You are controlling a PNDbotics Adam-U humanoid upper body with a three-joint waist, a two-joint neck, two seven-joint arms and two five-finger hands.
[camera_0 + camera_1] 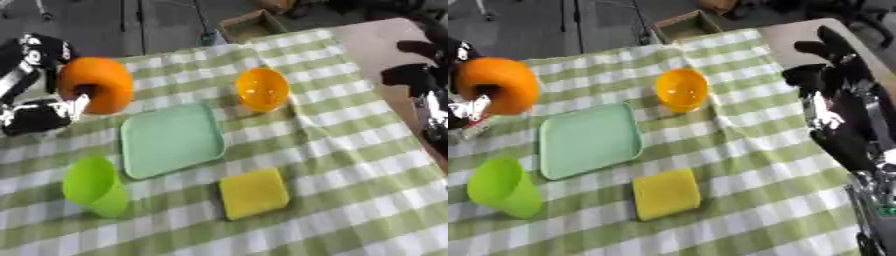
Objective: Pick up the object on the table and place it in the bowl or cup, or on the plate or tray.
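Green-and-white checked cloth [350,165] covers the table I am working over, with a bare tan strip of tabletop [798,35] showing past its far right corner and dark floor beyond, where a small open cardboard box [249,24] sits.

On my left side, the left hand [39,112] is raised at the cloth's left edge with its fingers curled around an orange ring-shaped object [98,84], something like a doughnut with a dark hole in its middle. The ring is held upright and lifted off the cloth, just left of and above the far corner of the pale mint-green square plate [171,140].

That plate lies flat near the middle of the cloth. Beyond it and to the right stands an orange bowl [262,89], upright, and I see into its opening from above. Near the front left, a lime-green cup [94,187] stands upright, its mouth facing up. A yellow rectangular sponge [254,193] rests just in front of the plate's near right corner, apart from it.

On my right, the right hand [833,75] hangs over the table's right edge, black and silver, fingers extended and relaxed, holding nothing, well apart from all the dishes.
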